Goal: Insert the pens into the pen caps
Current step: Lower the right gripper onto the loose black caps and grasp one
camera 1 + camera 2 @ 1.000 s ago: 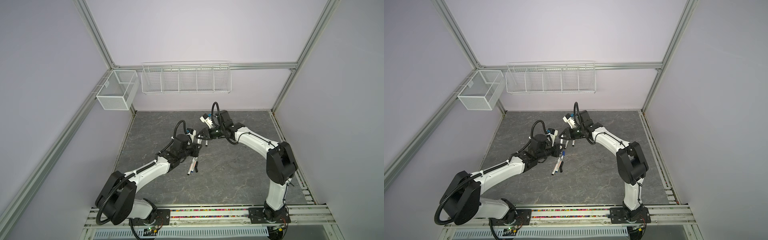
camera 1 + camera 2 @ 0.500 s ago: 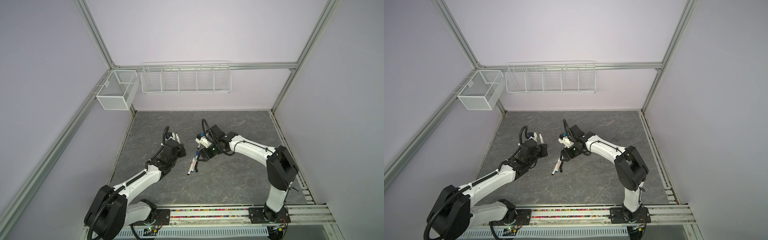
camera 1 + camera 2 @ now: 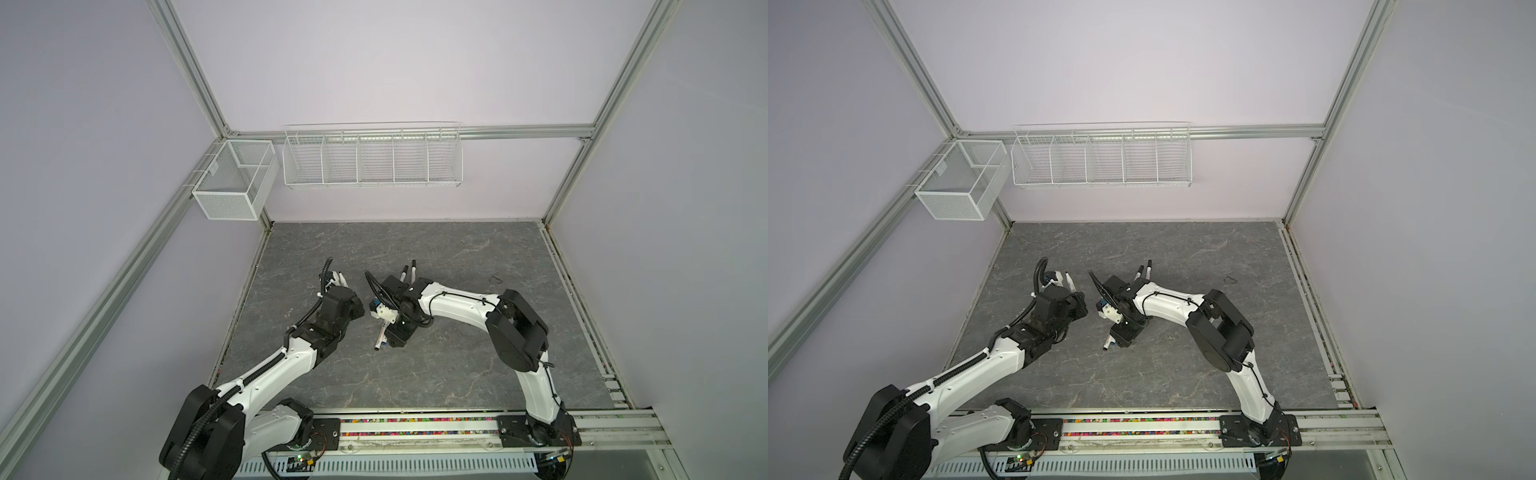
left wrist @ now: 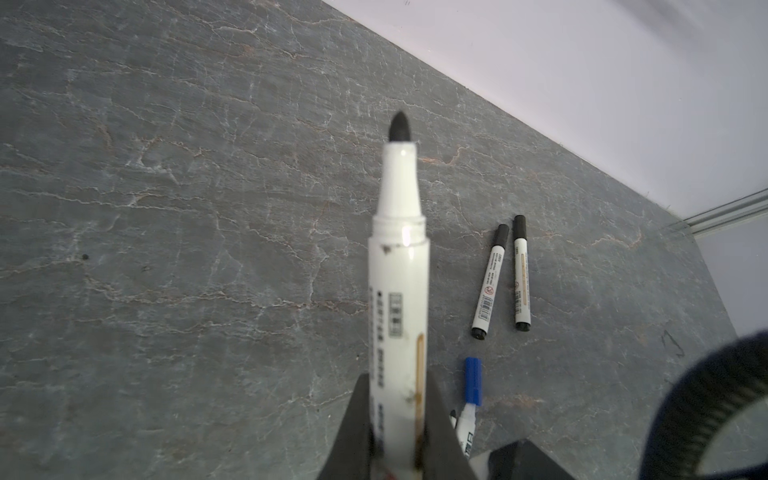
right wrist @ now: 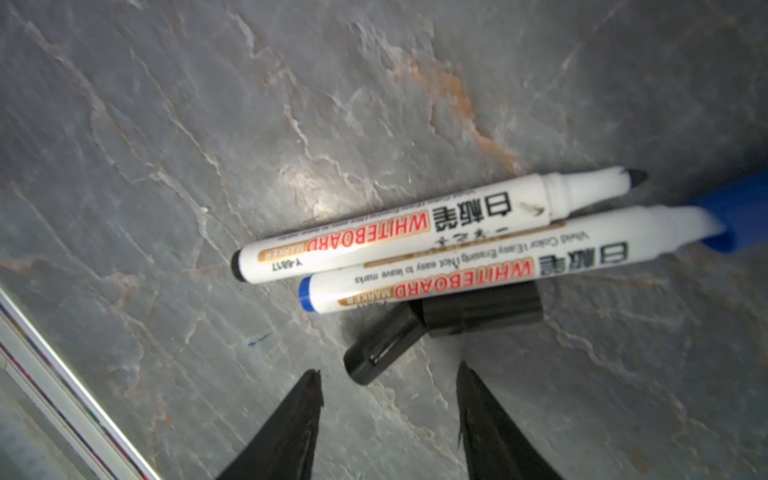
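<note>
Two black caps [image 5: 478,311] lie before the gaping right hand [image 5: 388,370]; left hand [image 4: 397,378] grips a pen [image 4: 399,270].

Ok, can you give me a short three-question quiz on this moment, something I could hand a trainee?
1. True or false: the left gripper is shut on an uncapped black pen.
2. What lies just ahead of the open right gripper? A) loose black caps B) a wire basket C) nothing but bare stone
3. How many capped black pens lie on the table?

Key: 1 true; 2 A; 3 two, side by side.
</note>
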### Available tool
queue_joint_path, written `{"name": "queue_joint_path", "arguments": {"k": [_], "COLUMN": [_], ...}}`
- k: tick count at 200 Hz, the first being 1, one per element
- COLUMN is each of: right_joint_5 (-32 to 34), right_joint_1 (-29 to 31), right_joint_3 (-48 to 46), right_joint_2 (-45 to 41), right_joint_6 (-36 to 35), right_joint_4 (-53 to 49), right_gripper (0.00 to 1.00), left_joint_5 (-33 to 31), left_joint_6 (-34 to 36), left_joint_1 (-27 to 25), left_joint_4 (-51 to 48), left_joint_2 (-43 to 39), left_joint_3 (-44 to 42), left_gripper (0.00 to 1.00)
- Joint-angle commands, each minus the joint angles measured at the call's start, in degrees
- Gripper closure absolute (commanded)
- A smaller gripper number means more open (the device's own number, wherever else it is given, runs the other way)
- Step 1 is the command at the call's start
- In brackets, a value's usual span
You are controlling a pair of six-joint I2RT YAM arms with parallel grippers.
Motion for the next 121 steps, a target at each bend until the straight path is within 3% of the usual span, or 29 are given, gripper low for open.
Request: {"name": "queue_joint_path", "arguments": {"k": [1,59,121], "right_joint_5": [1.62,5.03,7.15], "right_joint_1": [1.12,2.48,3.09], "right_joint_3": [2.19,5.93,8.03], "right_joint_2": [1.74,5.24,7.15], "right_joint_6": [-1.72,-1.57,-1.13], "right_joint_4": [-2.03,-4.15,-5.28], "right_gripper": [0.45,0.49,0.65], "left_joint_5": [-1.52,-4.36,-4.55], "left_joint_6": [-1.00,-1.32,-0.61], "left_joint_1": [0.26,0.51,0.79], "left_joint_4": [-1.84,-4.56,-6.77], "left_joint_2": [-1.79,-5.60,-8.74], "left_joint_3": [-1.16,-2.03,-2.66], "left_gripper": [1.00,1.00,1.00]}}
